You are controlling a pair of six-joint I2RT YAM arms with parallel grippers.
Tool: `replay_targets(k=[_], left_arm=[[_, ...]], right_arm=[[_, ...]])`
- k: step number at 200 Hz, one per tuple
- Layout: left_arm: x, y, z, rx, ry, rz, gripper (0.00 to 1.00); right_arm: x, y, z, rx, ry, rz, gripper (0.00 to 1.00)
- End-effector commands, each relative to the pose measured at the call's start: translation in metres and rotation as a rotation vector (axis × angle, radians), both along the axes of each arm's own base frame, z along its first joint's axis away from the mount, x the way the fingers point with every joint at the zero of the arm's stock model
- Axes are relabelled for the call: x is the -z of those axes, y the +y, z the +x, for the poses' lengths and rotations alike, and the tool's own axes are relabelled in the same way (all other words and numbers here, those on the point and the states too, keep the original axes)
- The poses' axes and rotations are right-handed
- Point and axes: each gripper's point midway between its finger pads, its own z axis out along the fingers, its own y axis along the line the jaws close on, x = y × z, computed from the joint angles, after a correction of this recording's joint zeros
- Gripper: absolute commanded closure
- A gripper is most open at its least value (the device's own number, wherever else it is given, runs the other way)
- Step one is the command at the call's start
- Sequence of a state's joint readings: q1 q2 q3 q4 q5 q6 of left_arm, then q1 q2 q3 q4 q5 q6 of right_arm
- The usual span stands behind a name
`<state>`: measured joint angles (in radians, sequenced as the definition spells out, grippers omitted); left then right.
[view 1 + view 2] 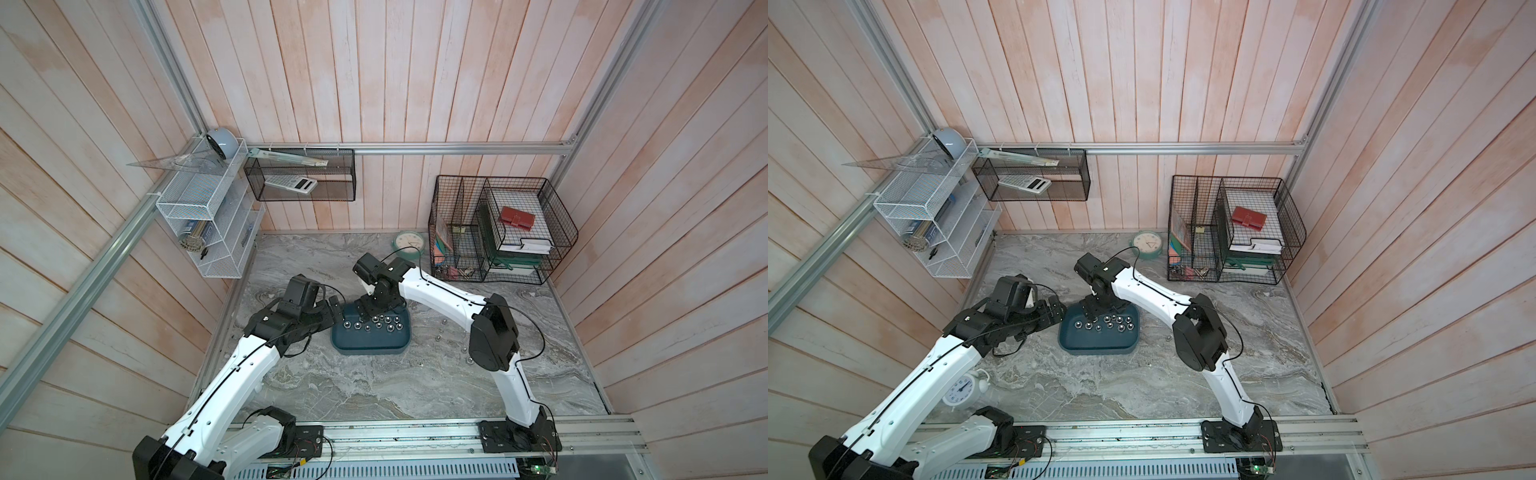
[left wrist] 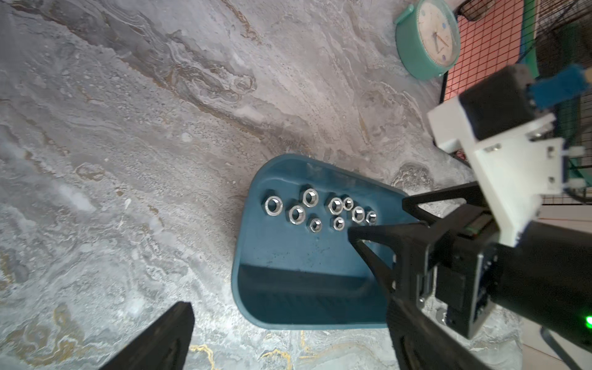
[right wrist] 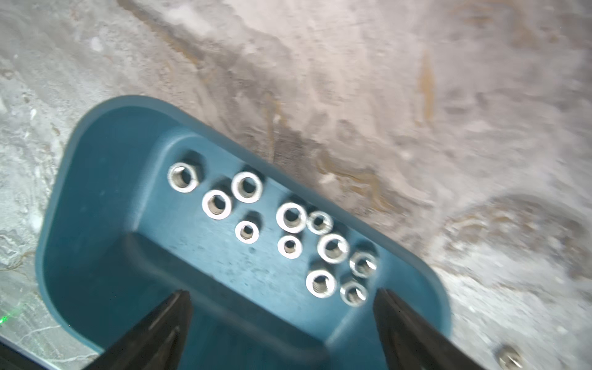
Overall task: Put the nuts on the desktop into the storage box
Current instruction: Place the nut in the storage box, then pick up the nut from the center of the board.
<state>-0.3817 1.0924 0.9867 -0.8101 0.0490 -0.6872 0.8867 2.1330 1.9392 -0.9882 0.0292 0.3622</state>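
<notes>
We hold the right gripper [image 3: 282, 293] spread and empty above the box [image 3: 96, 179], 11 nuts [image 3: 291, 217] inside. The left gripper [image 1: 333, 309] waits spread beside its rim, leaving room.

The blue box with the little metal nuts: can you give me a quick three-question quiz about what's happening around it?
1. True or false: the right gripper is clamped on a nut.
2. In the right wrist view, how many nuts lie inside the blue box? A) five B) eleven C) twenty
3. Is the tidying finished? Say why.

Key
1. False: its jaws stand wide open above the box, with nothing between them.
2. B
3. No: at least one nut lies on the tabletop beside the box.
</notes>
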Motion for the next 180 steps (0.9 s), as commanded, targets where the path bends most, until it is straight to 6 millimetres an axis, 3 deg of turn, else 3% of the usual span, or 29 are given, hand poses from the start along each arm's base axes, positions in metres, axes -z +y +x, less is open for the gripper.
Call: replay_targets(k=[1,45,84,180], left_arm=[[-0.017,-0.021,0.020,0.070,-0.062,-0.063,0.00],[-0.013,-0.049,0.043,0.146,-0.048,-0.108,0.00],[-0.008,-0.080,0.054,0.237,-0.029,-0.103,0.00],[0.004,-0.124,0.061,0.353,0.006,-0.134,0.00]], right_arm=[[-0.010,-0.023,0.012,0.089,-0.046,0.000,0.03],[-0.020,-0.074,0.013,0.218,-0.078,-0.018,0.02],[-0.018,-0.122,0.002,0.339,-0.067,-0.045,0.02],[0.013,-0.229,-0.056,0.608,0.009,-0.192,0.02]])
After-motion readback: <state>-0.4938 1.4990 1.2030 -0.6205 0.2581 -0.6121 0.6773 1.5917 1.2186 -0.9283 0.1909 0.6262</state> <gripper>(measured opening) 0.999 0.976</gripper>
